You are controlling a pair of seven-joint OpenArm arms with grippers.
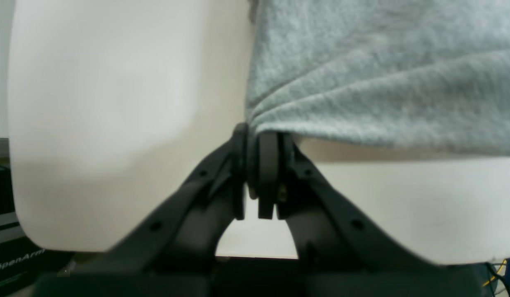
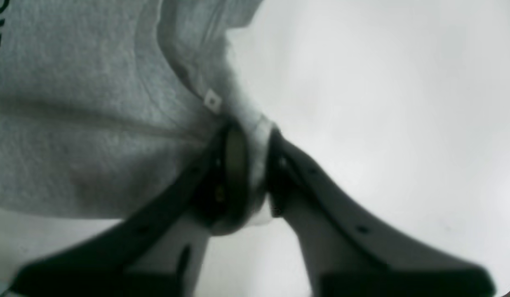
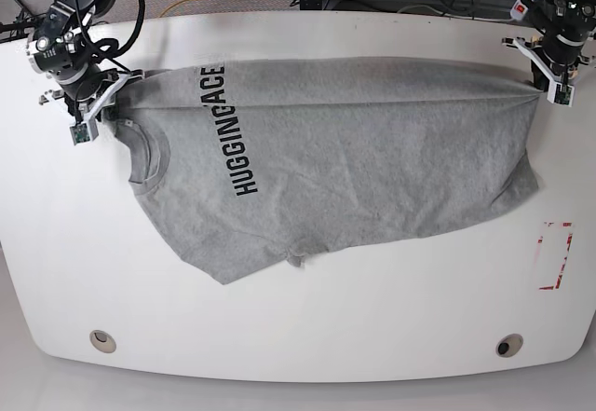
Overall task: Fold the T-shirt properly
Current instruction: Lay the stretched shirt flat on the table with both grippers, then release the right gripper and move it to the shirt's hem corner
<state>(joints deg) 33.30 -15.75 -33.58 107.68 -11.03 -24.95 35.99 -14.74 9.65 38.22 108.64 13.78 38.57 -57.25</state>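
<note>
**Shirt stretched between two arms over the white table**

Nearest us in the base view lay the bare white table (image 3: 298,336), with two small round fittings near its front edge and a red marking toward the side of the left arm; beyond that the T-shirt (image 3: 372,159) was spread out with its far side held up off the table, a grey knit with black lettering across the chest, its lower edge sagging in an uneven curve while its far edge ran taut between the two arms.

We judged the cloth light, soft and limp; it would drape and crease readily, and it would be best taken at corners, hems or the shoulder seam, where the layers bunch thick enough to pinch.

At the far corners stood the arms; the left gripper (image 1: 259,136) was clamped shut on a gathered corner of the hem, folds radiating from the pinch; the right gripper (image 2: 255,136) reached down at the shoulder beside the collar, cloth between its jaws and a pale label just outside them, though we could not tell whether those jaws gripped or were slackening.
</note>
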